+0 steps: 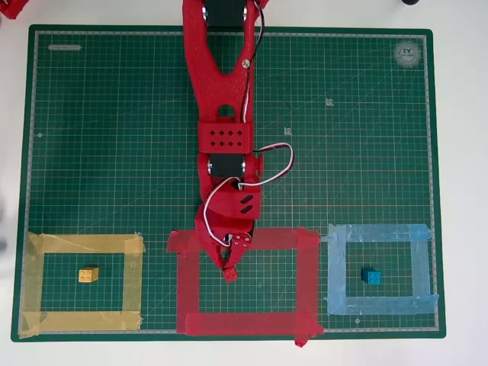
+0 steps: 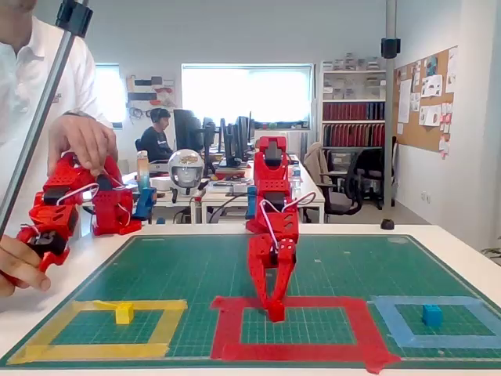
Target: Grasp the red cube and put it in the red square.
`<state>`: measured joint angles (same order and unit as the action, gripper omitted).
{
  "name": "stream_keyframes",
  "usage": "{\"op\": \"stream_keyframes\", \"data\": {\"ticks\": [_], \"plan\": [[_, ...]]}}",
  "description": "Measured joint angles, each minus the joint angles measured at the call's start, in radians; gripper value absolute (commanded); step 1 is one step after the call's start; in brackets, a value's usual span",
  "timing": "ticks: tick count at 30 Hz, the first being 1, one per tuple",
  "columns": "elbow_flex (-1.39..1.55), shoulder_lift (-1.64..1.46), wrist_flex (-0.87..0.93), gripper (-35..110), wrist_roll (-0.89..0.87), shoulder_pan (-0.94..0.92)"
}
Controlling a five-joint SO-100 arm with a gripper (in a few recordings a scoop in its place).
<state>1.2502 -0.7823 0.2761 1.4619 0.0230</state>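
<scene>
The red arm reaches down over the green mat into the red square (image 1: 236, 324) (image 2: 297, 351), a large outline of wide red tape. My gripper (image 1: 229, 271) (image 2: 275, 308) is inside the outline, near its upper left part in the overhead view. Its fingers converge on a tiny red block, the red cube (image 1: 230, 274) (image 2: 275, 313). The cube sits at or just above the mat. Red on red makes its edges hard to separate from the fingertips.
A yellow cube (image 1: 88, 274) (image 2: 124, 313) lies inside the yellow tape outline (image 1: 80, 244) on the left. A blue cube (image 1: 371, 276) (image 2: 431, 315) lies inside the light blue outline (image 1: 377, 232) on the right. The green mat (image 1: 114, 114) extends behind the arm.
</scene>
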Motion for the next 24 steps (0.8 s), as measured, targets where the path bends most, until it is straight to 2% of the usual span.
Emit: {"op": "stream_keyframes", "data": {"ticks": [11, 24], "plan": [[0.0, 0.0, 0.0, -1, -0.083, 0.057], [0.0, 0.0, -0.037, -1, -0.087, 0.089]]}}
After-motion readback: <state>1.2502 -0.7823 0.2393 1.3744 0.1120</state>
